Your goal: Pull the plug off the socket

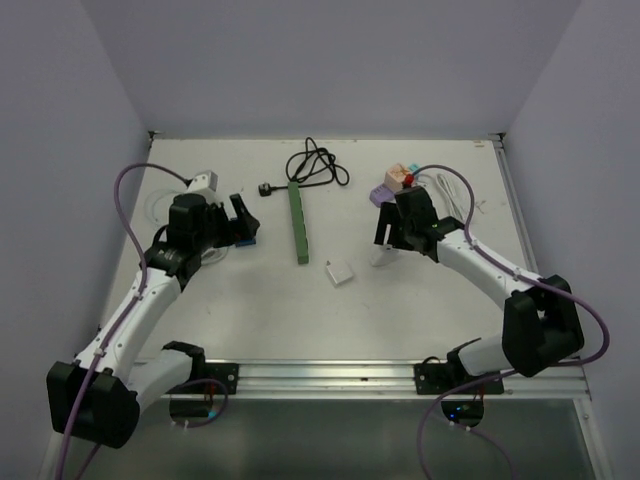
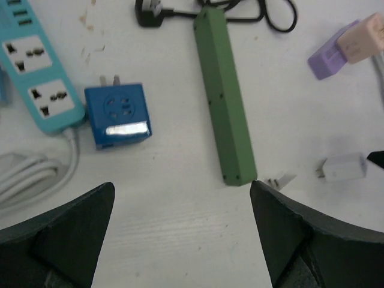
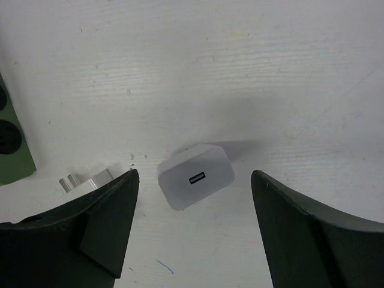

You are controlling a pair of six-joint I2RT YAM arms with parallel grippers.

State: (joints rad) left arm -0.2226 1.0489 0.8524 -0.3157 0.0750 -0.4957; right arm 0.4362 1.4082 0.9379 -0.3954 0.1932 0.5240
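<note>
While hovering over the counter (image 1: 300, 320), left gripper (image 2: 181, 186): jaws standing apart, holding nothing.
Right gripper (image 3: 195, 174): jaws standing apart, white plug (image 3: 195, 178) lying below between them, untouched.
White plug: lying loose on the counter, near the green strip (image 2: 225, 96), not plugged into it.

No word, brand, number or sign could be read in any view. The blue adapter (image 2: 116, 114) bore a silver label (image 2: 126, 129) along the six o'clock edge of its face, but glare left it blank. The teal strip (image 2: 36, 78) at its ten o'clock and the white charger (image 3: 195, 176) carried marks too small to make out.
</note>
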